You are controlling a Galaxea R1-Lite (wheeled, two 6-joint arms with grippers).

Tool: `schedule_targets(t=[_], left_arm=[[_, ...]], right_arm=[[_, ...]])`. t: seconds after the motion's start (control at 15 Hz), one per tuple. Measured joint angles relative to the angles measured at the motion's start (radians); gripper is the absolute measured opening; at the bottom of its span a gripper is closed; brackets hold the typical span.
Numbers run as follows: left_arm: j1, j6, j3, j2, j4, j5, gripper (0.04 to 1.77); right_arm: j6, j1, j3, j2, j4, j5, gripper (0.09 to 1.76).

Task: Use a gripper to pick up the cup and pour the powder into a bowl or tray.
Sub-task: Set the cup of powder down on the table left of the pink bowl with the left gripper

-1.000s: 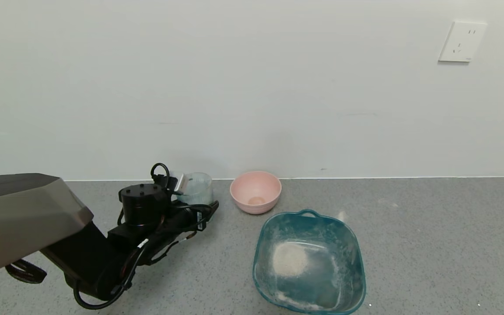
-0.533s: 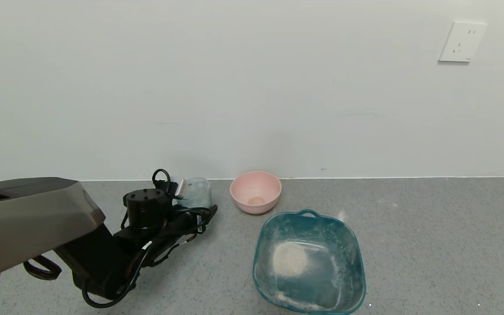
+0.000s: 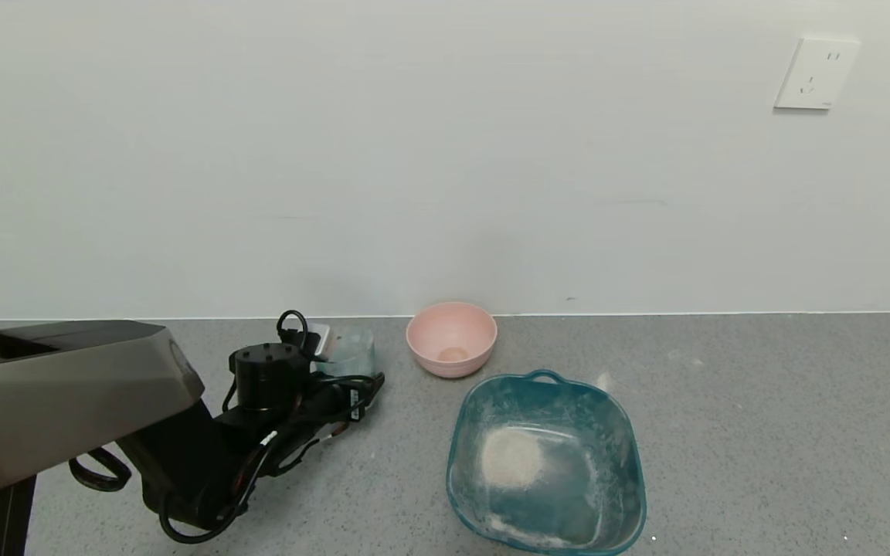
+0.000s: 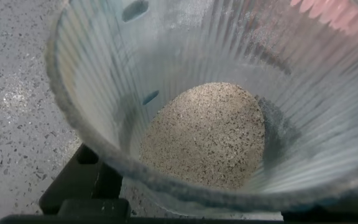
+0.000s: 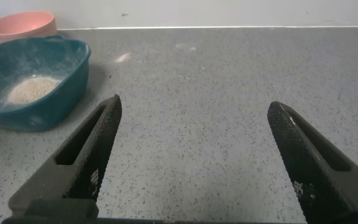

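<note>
Plain white wall, grey speckled desk (image 3: pixel 762 401), wall socket (image 3: pixel 816 73) at upper right of the head view. We find the left gripper (image 3: pixel 320 340) low at centre-left, its fingers clenched around the cup (image 3: pixel 354 351), which sits at desk level just left of the pink bowl (image 3: pixel 451 338). The left wrist view shows the cup (image 4: pixel 216 106) empty, bare desk visible through its base. The powder (image 3: pixel 511 455) already lies piled in the teal basin (image 3: pixel 623 432), lower centre-right. We judge the pour done and the cup being set down; next comes releasing and withdrawing. Against the earlier frames, the cup is lower and the arm has crept right. The right gripper (image 5: pixel 197 162) hangs parked, fingers spread, above bare desk.
</note>
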Motion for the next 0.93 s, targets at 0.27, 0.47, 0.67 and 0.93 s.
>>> schedule_targets(t=[0.27,0.47,0.67,0.93], left_arm=[[0.0,-0.008,0.0,0.01,0.0,0.0,1.32],[-0.001,-0.008,0.002,0.011,0.0,0.0,1.32],[-0.001,-0.008,0.004,0.012,0.0,0.0,1.32],[-0.004,-0.011,0.003,0.019,-0.002,0.0,1.32]], right_arm=[[0.0,0.0,0.0,0.0,0.0,0.0,1.71],[0.0,0.0,0.0,0.0,0.0,0.0,1.71],[0.0,0.0,0.0,0.0,0.0,0.0,1.71],[0.0,0.0,0.0,0.0,0.0,0.0,1.71]])
